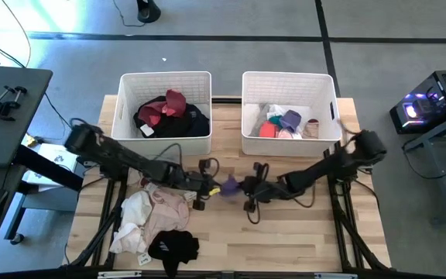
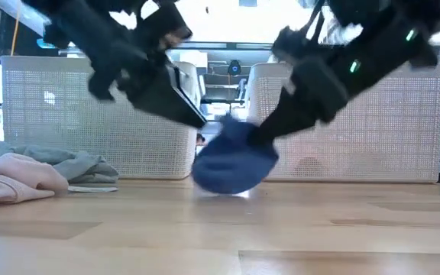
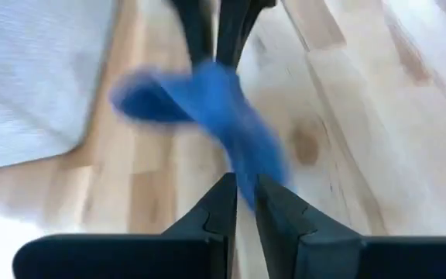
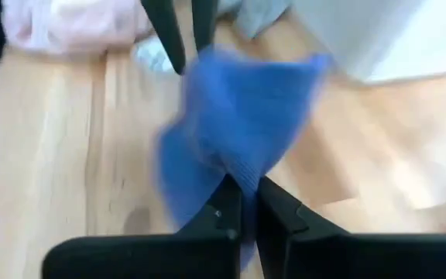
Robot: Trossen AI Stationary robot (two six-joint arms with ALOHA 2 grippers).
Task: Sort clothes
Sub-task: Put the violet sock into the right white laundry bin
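A small blue-lavender garment (image 1: 230, 185) hangs between my two grippers at the table's middle, just above the wood (image 2: 234, 162). My left gripper (image 1: 217, 186) is slightly open beside it, my right gripper (image 1: 245, 186) is shut on it. A pile of pink, cream and black clothes (image 1: 157, 225) lies at the near left. The left bin (image 1: 166, 105) holds maroon and black clothes; the right bin (image 1: 289, 112) holds light and coloured ones. My left gripper holds nothing between its two fingers, coming level from the table's left. The cloth hangs just beyond the fingers, from the other gripper. My right gripper pinches one end of the blue garment (image 4: 238, 177) between its two fingers, coming level from the table's right. The cloth bunches between the two grippers, its lowest part close to the table (image 2: 228, 187).
The two white bins stand side by side along the far edge. The clothes pile fills the near left corner; bare wood (image 1: 300, 232) lies at the near right. A grey garment (image 2: 67, 164) lies by the left bin in the low view.
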